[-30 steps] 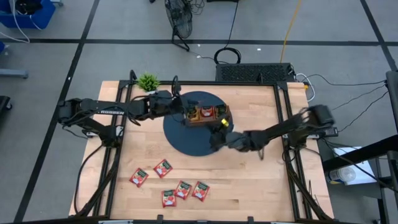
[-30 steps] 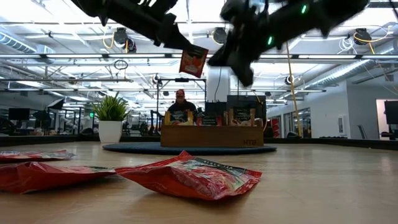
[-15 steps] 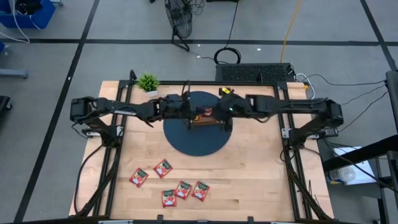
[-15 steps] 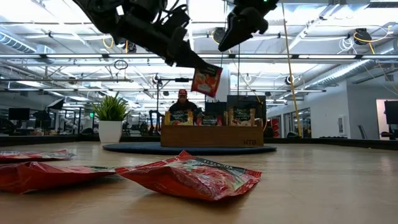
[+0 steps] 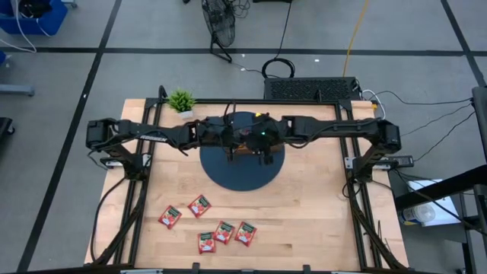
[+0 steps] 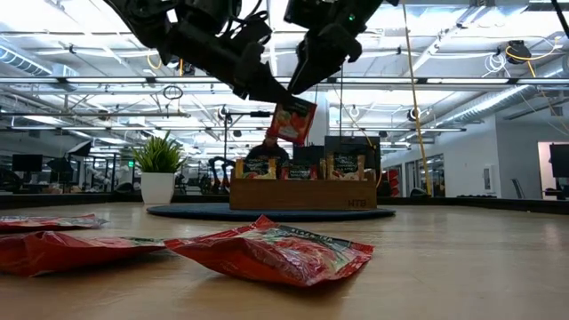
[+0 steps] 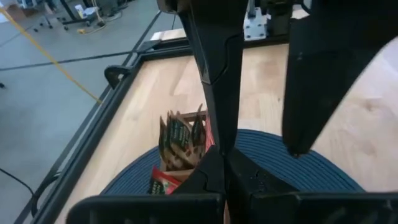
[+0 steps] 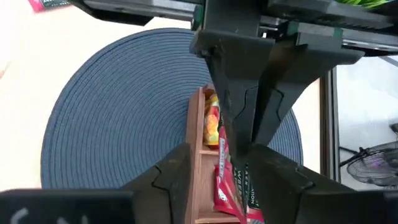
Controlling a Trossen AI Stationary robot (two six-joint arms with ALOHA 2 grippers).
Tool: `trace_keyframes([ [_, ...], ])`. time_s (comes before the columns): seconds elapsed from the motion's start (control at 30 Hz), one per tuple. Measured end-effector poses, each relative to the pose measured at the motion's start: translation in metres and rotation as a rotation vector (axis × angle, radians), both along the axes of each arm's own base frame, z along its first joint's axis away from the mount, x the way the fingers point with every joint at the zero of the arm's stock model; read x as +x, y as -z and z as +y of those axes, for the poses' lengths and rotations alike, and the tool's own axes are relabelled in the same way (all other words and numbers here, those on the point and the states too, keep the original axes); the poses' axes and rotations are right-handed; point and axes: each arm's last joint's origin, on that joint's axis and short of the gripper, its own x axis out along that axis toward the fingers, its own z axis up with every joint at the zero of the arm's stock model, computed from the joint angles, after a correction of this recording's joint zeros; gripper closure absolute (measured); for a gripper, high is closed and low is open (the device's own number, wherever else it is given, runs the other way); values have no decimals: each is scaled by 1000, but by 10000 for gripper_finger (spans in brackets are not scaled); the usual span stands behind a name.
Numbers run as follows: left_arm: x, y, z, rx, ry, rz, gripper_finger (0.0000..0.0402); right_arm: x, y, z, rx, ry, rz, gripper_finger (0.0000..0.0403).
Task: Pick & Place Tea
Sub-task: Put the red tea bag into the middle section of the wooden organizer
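Here the left claw (image 6: 267,89), clamped on the top edge of a red tea sachet (image 6: 292,121), hangs it upright above the wooden tray (image 6: 302,194), while the right claw (image 6: 302,78), fingers apart, flanks that same edge.

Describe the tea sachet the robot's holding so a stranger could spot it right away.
Find the round dark blue mat at the far middle of the table, with the wooden tray on it. Directly above the tray, the left gripper pinches a red sachet by its top corner. It alone hangs in the air; other loose red sachets lie flat near the table's front edge.
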Motion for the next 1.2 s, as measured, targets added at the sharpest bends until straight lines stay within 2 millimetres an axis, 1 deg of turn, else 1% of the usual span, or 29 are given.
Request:
trace_keyframes([
  [0.1,0,-1,0,-2,5,-3,401,-3,-3,-1,-11,11,-2,280],
  [0.27,1,-3,-5,5,23,-13,401,-10,-5,-10,-84,105,36,300],
  [0.37,2,-3,-9,7,34,-18,401,-13,-2,-15,-58,126,67,304],
  [0.43,2,-3,-10,8,39,-18,401,-13,-2,-16,-19,108,64,304],
  [0.53,2,-3,-10,7,41,-18,401,-12,-2,-15,12,92,50,305],
  [0.8,2,-3,-10,8,39,-17,401,-10,-3,-8,27,73,32,305],
  [0.9,2,-3,-10,8,39,-17,401,-10,-3,-6,74,49,23,308],
  [1.0,2,-3,-10,7,40,-15,401,-7,0,-5,119,23,23,330],
  [1.1,2,-1,-10,4,44,-6,400,-3,6,-5,126,-10,40,382],
  [1.13,2,-1,-10,3,44,-3,400,-2,8,-5,120,-21,45,391],
  [1.2,1,0,-10,2,42,2,399,0,9,-6,115,-21,42,397],
])
